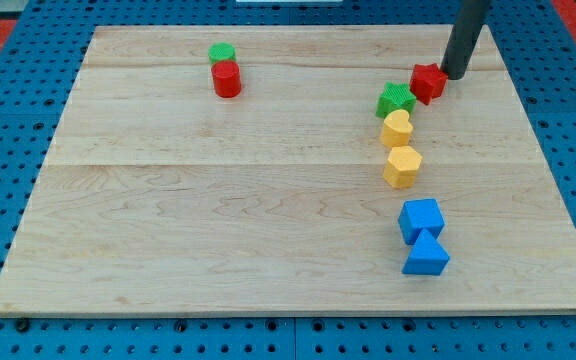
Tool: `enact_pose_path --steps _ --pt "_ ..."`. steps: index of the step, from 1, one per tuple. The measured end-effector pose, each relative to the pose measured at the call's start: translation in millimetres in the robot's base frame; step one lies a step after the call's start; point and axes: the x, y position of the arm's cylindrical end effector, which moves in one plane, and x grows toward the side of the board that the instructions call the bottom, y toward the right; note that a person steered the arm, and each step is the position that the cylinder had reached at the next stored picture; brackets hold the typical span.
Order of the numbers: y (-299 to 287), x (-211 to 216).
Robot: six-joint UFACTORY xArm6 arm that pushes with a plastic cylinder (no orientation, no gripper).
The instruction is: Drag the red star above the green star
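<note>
Tip: my tip (455, 75) sits at the upper right of the frame, touching or just beside the right edge of the red star (428, 82). No fingers on this rig; the rod is bare, so nothing opens, closes or grips, it only pushes.
Red star: upper right of the board (168, 220), up and right of the green star (396, 99), the two touching or nearly so.
Why the tip is there: standing on the star's right side suits a push toward the frame's left, which looks like the way to bring it over the green star.
Progress (judgement): partway; red star is higher in frame than green but offset right, not directly above.
Risk (judgement): the stars are so close that a leftward push may drag the green one along.
Column below: yellow heart (397, 128), then yellow hexagon (403, 166), lower down blue cube (420, 219) and blue triangle (426, 256); out of the path.
Far pair: green cylinder (222, 52) and red cylinder (227, 79), touching, upper left; not involved.
</note>
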Motion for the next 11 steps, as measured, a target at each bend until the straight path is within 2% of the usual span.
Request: enact_pose_path --steps 1,2,3,4,6,10,11 --pt "3.6 4.4" --pt "8.0 57.3" --pt "-30.4 34.6" --pt "-32.1 10.9" --pt "17.7 -1.9" --pt "-49.7 -21.4" --pt "-16.0 -63.8"
